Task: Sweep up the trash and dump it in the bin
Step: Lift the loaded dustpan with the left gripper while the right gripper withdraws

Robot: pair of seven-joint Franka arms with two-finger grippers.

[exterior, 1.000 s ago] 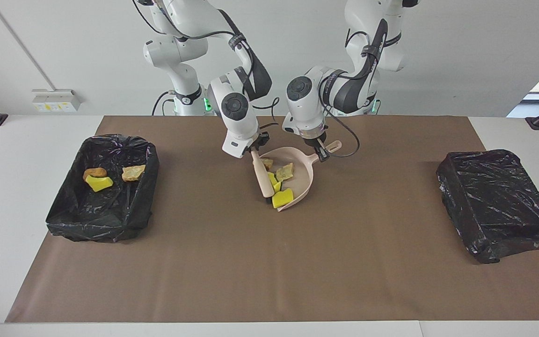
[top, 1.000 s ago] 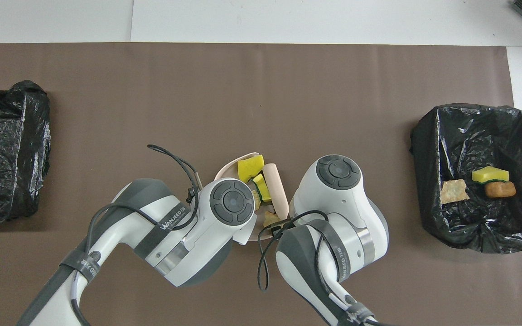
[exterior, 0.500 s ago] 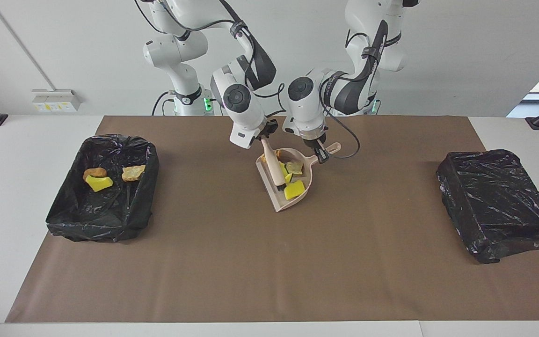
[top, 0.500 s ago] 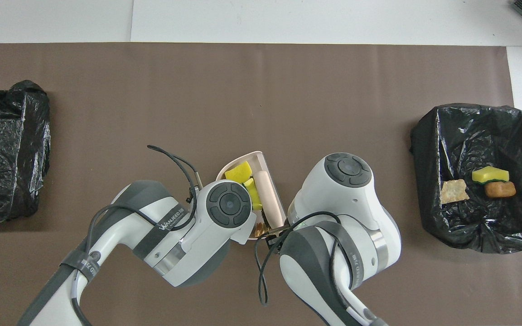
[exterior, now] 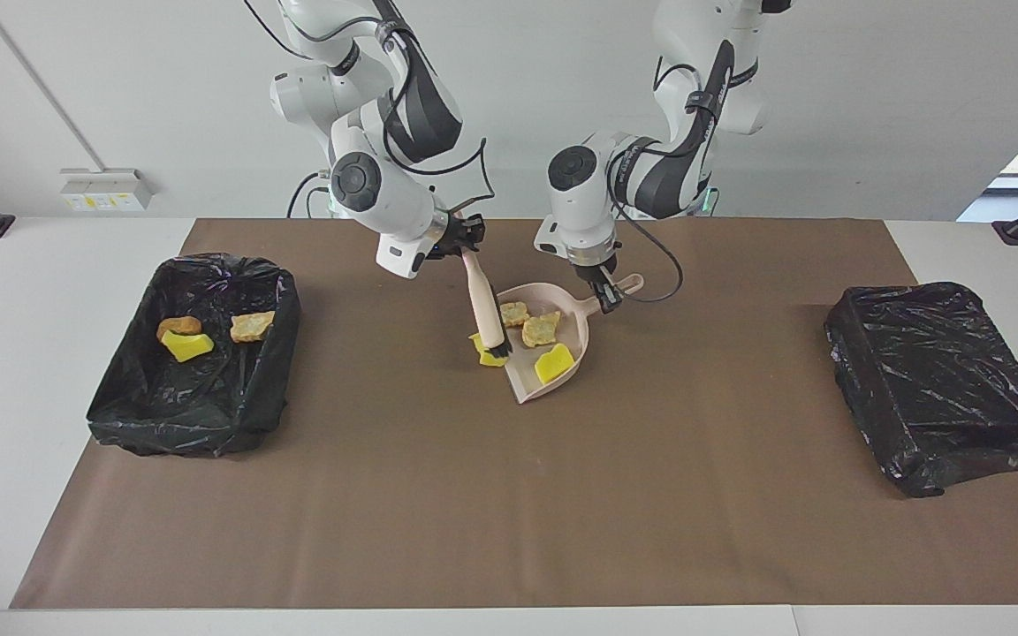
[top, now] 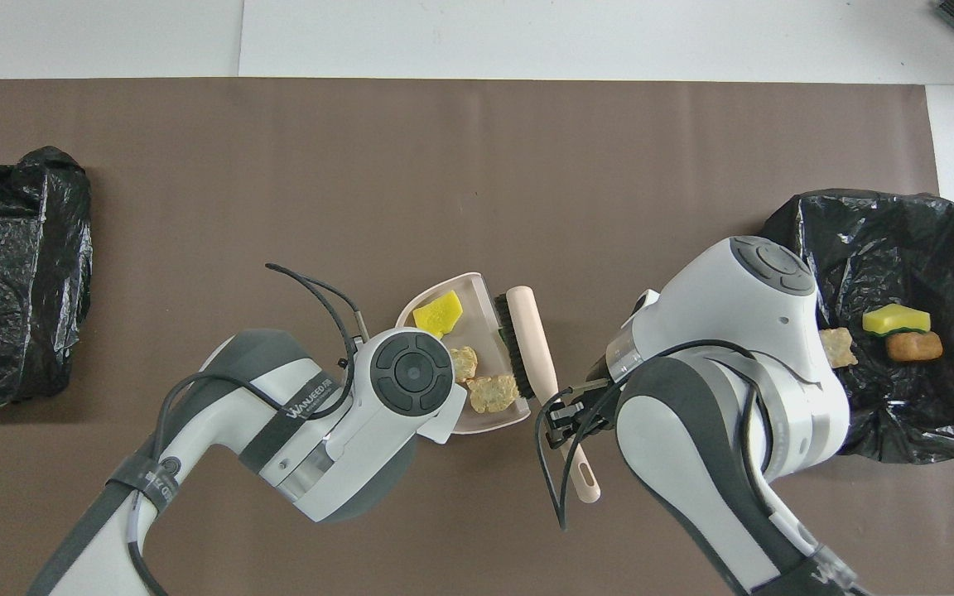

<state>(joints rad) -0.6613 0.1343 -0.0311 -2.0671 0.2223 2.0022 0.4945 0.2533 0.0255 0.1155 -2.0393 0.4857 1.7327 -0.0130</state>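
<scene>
The pink dustpan (exterior: 522, 378) lies mid-table, its mouth toward the right arm's end. In it are two tan scraps of trash (exterior: 541, 329) and a yellow one (exterior: 555, 362). My left gripper (exterior: 606, 291) is shut on the dustpan's handle (exterior: 628, 283); the overhead view hides it under its own wrist. My right gripper (exterior: 465, 240) is shut on the brush (exterior: 482, 300), whose bristles (exterior: 501, 349) stand just outside the pan's mouth against another yellow scrap (exterior: 485, 355). From overhead the brush (top: 531, 348) lies alongside the dustpan (top: 477, 300).
An open bin (exterior: 120, 389) lined with black plastic stands at the right arm's end and holds three scraps (exterior: 251, 325); overhead, the right arm covers part of this bin (top: 883, 240). A second black-bagged bin (exterior: 942, 380) stands at the left arm's end.
The right arm has raised its gripper, drawing the brush out of the dustpan. One yellow scrap now lies outside the mouth. The left gripper has barely moved.
</scene>
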